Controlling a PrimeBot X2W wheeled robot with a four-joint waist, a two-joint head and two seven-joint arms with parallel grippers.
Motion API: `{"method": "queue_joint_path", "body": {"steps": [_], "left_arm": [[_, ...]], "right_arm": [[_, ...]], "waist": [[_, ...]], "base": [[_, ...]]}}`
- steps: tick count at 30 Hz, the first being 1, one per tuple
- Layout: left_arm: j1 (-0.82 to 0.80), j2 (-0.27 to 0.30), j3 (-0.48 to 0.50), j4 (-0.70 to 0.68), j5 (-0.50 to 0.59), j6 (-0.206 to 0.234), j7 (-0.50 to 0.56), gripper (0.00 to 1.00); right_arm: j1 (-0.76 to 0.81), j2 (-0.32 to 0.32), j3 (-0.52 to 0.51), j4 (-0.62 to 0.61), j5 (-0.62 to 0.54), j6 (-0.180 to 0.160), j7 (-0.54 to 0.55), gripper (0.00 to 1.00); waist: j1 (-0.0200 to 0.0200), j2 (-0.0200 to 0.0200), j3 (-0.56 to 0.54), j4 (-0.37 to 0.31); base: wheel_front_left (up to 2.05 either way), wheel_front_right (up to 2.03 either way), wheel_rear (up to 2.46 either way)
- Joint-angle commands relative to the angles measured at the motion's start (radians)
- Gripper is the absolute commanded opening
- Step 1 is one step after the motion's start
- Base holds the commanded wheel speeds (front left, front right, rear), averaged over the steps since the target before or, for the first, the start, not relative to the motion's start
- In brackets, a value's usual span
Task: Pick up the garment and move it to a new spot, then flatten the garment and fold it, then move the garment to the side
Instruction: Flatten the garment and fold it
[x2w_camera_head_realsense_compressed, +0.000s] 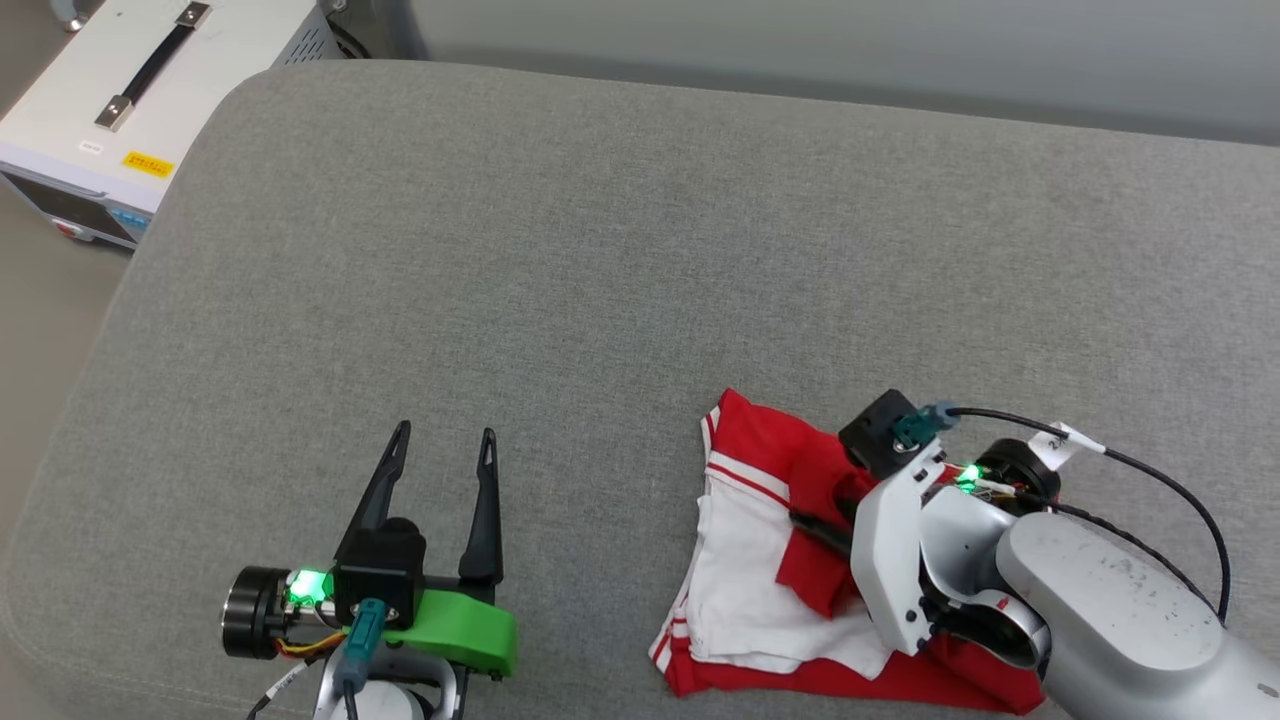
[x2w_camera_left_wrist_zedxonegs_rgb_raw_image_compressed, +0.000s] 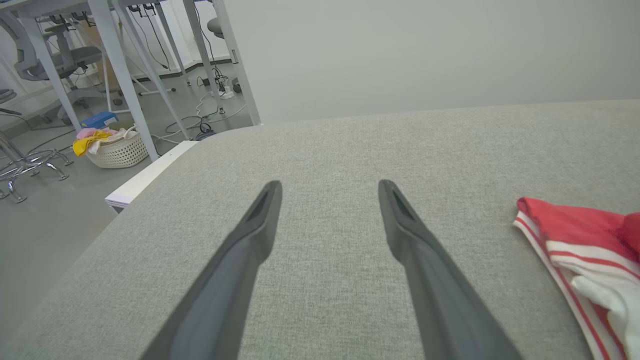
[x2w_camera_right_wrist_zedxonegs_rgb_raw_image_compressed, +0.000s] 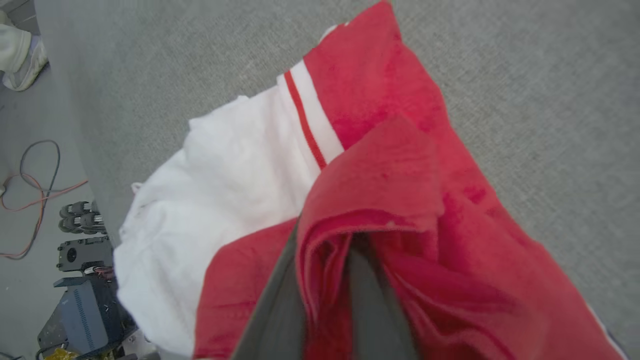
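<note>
Upholstery comes first: a broad grey cushion (x2w_camera_head_realsense_compressed: 640, 250) takes up most of the head view, bare across its far and left parts. The garment (x2w_camera_head_realsense_compressed: 745, 590) lies on its near right part as a compact, rumpled bundle, with white sleeve cloth on top, red body under and around it, and striped trim (x2w_camera_head_realsense_compressed: 745, 480) along the left edge. The right gripper (x2w_camera_head_realsense_compressed: 815, 528) reaches into the bundle from the right. In the right wrist view its fingers (x2w_camera_right_wrist_zedxonegs_rgb_raw_image_compressed: 280, 305) stand close together, clamped on a raised fold of red cloth. The left gripper (x2w_camera_head_realsense_compressed: 445, 432) sits well apart from the shirt over bare cushion, fingers spread wide with nothing between them. Though the shirt looks roughly folded and already lies toward one side, the step in hand is probably still the folding, laying a red part of the shirt over the rest. Doing that well means carrying that part low so the layers do not fall open. The pinch should take in more than the top layer. When it is placed, the fingers should part fully and draw back along their own line, so no fold gets dragged out. The left arm is best kept clear.
</note>
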Motion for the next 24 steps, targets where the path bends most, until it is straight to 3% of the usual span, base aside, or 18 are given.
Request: {"method": "queue_joint_path", "body": {"steps": [1, 6, 7, 10, 18, 24], "left_arm": [[0.0, -0.004, 0.002, 0.002, 0.007, -0.005, -0.006, 1.0], [0.018, 0.001, 0.012, 0.003, 0.008, -0.002, -0.006, 1.0], [0.03, 0.005, 0.017, -0.001, 0.008, -0.002, -0.006, 1.0], [0.038, 0.008, 0.021, -0.005, 0.007, -0.003, -0.006, 1.0], [0.059, 0.014, 0.031, -0.02, 0.005, -0.006, -0.006, 1.0], [0.076, 0.013, 0.041, -0.034, -0.003, -0.006, -0.006, 1.0]], "right_arm": [[-0.006, -0.011, -0.003, -0.014, -0.007, -0.001, -0.034, 1.0], [0.017, -0.056, -0.081, -0.107, -0.032, -0.001, -0.157, 1.0], [0.044, -0.079, -0.166, -0.165, -0.079, -0.001, -0.239, 1.0], [0.082, -0.084, -0.27, -0.197, -0.145, -0.001, -0.323, 1.0], [0.254, 0.011, -0.596, -0.202, -0.355, -0.001, -0.499, 1.0], [0.38, 0.11, -0.755, -0.226, -0.488, -0.001, -0.609, 1.0]], "waist": [[0.0, 0.0, -0.017, -0.01], [0.0, 0.0, -0.051, -0.035], [0.0, 0.0, -0.071, -0.054], [0.0, 0.0, -0.087, -0.071], [0.0, 0.0, -0.126, -0.107], [0.0, 0.0, -0.149, -0.123]], "base": [[0.0, 0.0, 0.0], [0.0, 0.0, 0.0], [0.0, 0.0, 0.0], [0.0, 0.0, 0.0], [0.0, 0.0, 0.0], [0.0, 0.0, 0.0]]}}
